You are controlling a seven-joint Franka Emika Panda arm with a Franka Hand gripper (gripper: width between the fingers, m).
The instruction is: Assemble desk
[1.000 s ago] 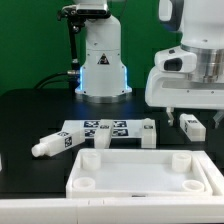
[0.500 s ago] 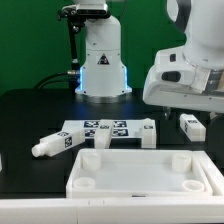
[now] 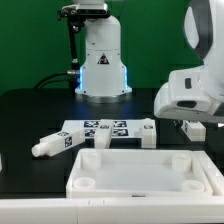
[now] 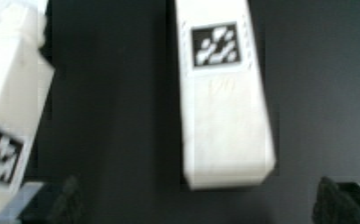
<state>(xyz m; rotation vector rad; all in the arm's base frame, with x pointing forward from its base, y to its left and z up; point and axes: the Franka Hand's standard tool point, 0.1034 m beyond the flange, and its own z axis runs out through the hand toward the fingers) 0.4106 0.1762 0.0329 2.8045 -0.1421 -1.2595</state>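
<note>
The desk is not built yet; its white pieces lie loose on the black tabletop (image 3: 30, 115). The big panel (image 3: 140, 190), with a rim and round corner holes, lies flat at the front. Its holes face up, and its long side runs from the exterior view's left to its right. Behind it a bunch of legs (image 3: 110, 130) lie close together. One lone leg (image 3: 52, 146) lies tilted at the exterior view's left. The end effector (image 3: 190, 122) hangs just above a single leg (image 3: 195, 127) at the exterior view's right. Its fingers are spread wide and hold nothing. In the wrist view this single leg (image 4: 221, 120) lies flat with its tag facing up. Its long side runs across the line between the two fingers. Another white piece (image 4: 8, 90) lies beside it, not touching. The leg looks hard, light and smooth, so it may slip. I would pinch its two long flat sides near the middle so it does not tip.
</note>
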